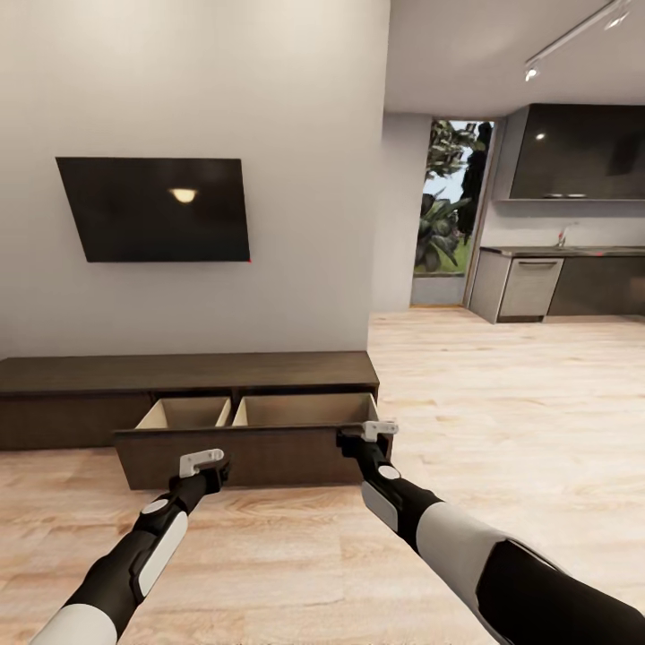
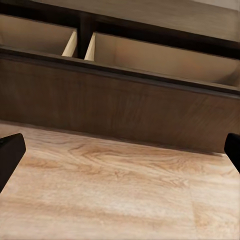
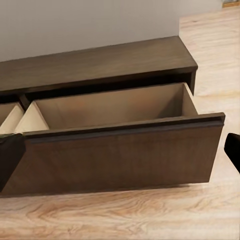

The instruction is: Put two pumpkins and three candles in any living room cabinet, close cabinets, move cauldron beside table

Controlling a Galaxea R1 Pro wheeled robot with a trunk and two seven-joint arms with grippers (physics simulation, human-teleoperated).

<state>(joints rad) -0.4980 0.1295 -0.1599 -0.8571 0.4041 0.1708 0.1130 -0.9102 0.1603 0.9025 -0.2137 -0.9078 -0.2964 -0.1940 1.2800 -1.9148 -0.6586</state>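
Cabinet [image 1: 251, 452]: dark wood, pale interior

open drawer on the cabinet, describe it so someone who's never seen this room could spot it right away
Find the wall-mounted TV; below it a long, low, dark brown cabinet runs along the wall. The open drawer is at the cabinet's right end, pulled out over the wooden floor. Unlike the closed front to its left, it shows pale wood compartments split by a divider, with nothing visible inside them.

The head view looks down from close range at the long dark brown wooden cabinet [image 1: 188, 372]; both wrist views face its open drawer close up.
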